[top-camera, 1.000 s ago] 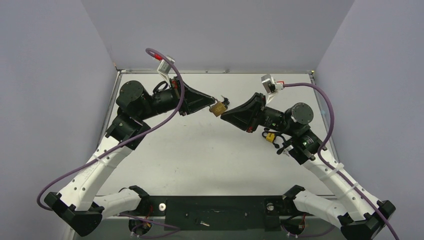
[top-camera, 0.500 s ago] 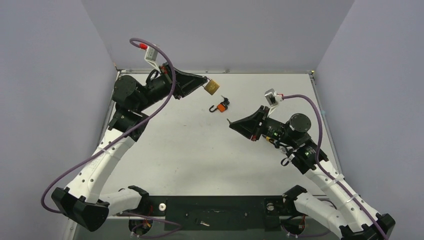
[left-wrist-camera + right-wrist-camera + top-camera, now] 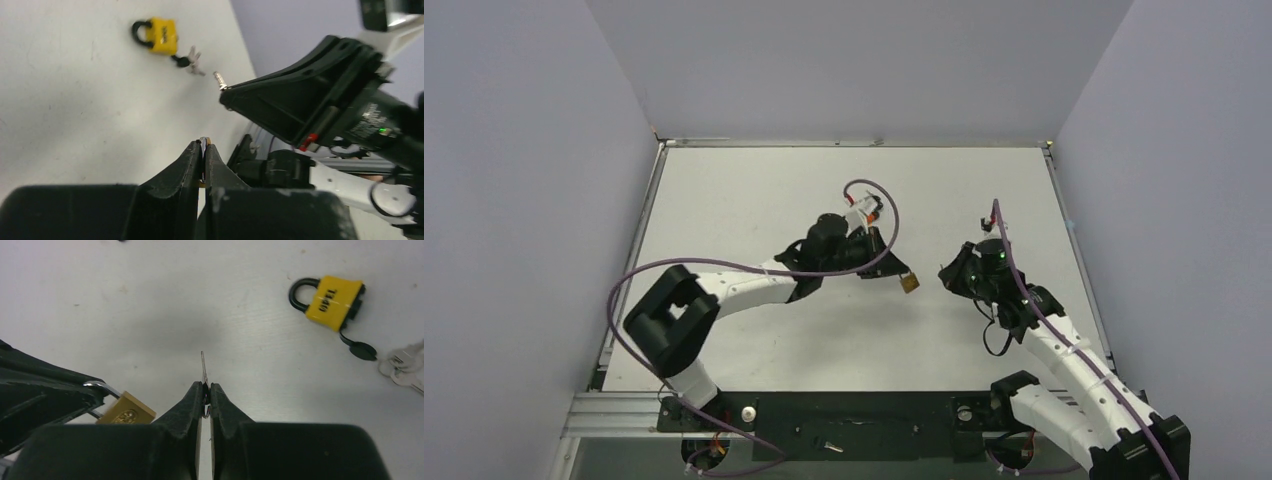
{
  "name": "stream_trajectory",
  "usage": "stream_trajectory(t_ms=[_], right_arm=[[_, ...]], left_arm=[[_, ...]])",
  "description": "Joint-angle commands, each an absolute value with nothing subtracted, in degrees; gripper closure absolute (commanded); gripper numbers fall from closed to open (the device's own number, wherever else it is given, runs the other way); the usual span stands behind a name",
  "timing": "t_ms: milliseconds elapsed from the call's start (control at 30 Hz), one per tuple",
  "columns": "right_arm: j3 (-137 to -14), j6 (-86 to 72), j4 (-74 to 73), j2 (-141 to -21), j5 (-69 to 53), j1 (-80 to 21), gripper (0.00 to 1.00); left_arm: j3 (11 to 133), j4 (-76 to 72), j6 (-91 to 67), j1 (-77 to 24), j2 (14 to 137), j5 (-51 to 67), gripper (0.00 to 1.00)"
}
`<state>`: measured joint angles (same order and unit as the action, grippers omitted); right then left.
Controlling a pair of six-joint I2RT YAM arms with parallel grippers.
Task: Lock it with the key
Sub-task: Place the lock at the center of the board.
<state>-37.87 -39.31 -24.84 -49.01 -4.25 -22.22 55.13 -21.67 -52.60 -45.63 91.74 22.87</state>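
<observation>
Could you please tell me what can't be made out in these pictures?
- brass padlock keyhole: right wrist view, body partly behind the right gripper; top view, too small.
- key bow: right wrist view, pinched inside the right gripper jaws.
- spare keys: right wrist view, cut off by the right edge.
- yellow padlock: missing from top view, likely under the right arm.

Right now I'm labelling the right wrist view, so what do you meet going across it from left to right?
left gripper → brass padlock that it holds by the shackle → key pinched in the right gripper → yellow padlock → silver keys
</observation>
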Motion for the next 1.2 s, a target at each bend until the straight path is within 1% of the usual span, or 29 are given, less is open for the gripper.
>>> stream_trajectory(t_ms=[0,133,267,333,567,600,633,667,733,767,800,833,867,900,933,1000,1067,1100,1133,1167], right_arm=[[-34.9,-41.1,-26.2,-52.2,5.1,-22.6,1.00],[-31.6,-42.8,-21.6,-56.3,6.2,-24.0,1.00],[-31.6,-44.5,-19.9,-61.5,13.0,-30.5,1.00],[-31.8,-45.2,-18.6,-64.5,13.7,-32.1,1.00],[-30.8,-46.5,-14.7,-69.9,14.2,-32.7,1.00],[-30.7,-46.5,-14.5,-70.2,14.3,-32.7,1.00],[-30.8,-46.6,-14.5,-70.2,14.4,-32.8,1.00],[-31.0,-46.6,-14.6,-70.1,14.5,-32.7,0.99],[-31.4,-46.5,-15.0,-69.5,14.9,-32.7,0.91],[-31.6,-46.2,-15.5,-69.4,15.1,-32.8,0.83],[-32.0,-46.1,-15.8,-69.1,15.3,-32.8,0.79],[-32.2,-46.0,-16.4,-68.9,15.7,-32.7,0.68],[-32.7,-45.9,-16.6,-68.6,15.9,-32.7,0.63],[-33.3,-45.6,-17.2,-68.3,16.0,-32.7,0.53],[-33.6,-45.5,-17.8,-68.1,16.0,-32.7,0.46],[-34.4,-45.4,-18.7,-67.4,16.2,-32.7,0.40],[-35.9,-45.3,-19.6,-66.7,16.4,-32.7,0.38],[-37.4,-45.1,-19.7,-66.8,16.4,-32.7,0.38],[-38.5,-44.4,-19.6,-67.0,16.2,-32.7,0.33],[-40.9,-44.1,-19.5,-68.5,16.2,-32.7,0.32]], left_arm=[[56.1,-33.2,-55.4,-48.8,100.9,19.5,1.00],[57.6,-35.1,-57.8,-50.1,109.7,20.4,1.00],[58.5,-39.1,-60.5,-50.3,116.3,22.7,1.00],[59.2,-40.5,-61.5,-50.3,119.4,23.7,1.00],[58.7,-39.9,-61.9,-50.0,120.9,23.1,1.00],[58.6,-38.8,-61.6,-49.9,120.5,22.9,0.98],[58.4,-38.2,-61.4,-49.6,120.3,22.4,0.93],[58.2,-36.9,-60.9,-49.5,119.6,22.2,0.89],[58.0,-35.0,-59.6,-49.1,118.6,21.5,0.75],[57.8,-34.3,-58.5,-48.9,118.1,21.0,0.72],[57.8,-32.9,-58.1,-48.7,117.4,20.6,0.69],[57.9,-32.1,-57.2,-48.5,117.0,20.4,0.68],[58.0,-30.4,-56.9,-48.1,116.2,20.0,0.66],[58.1,-29.6,-56.1,-47.9,115.7,19.8,0.66],[58.0,-28.1,-55.7,-47.3,114.4,19.5,0.64],[58.0,-25.6,-54.5,-46.3,112.0,18.9,0.62],[58.5,-21.3,-53.0,-45.1,109.0,17.7,0.60],[58.7,-18.3,-51.6,-44.7,106.7,17.0,0.60],[59.5,-16.4,-50.9,-43.9,105.4,15.3,0.59],[60.1,-11.8,-49.2,-43.2,103.2,14.2,0.57]])
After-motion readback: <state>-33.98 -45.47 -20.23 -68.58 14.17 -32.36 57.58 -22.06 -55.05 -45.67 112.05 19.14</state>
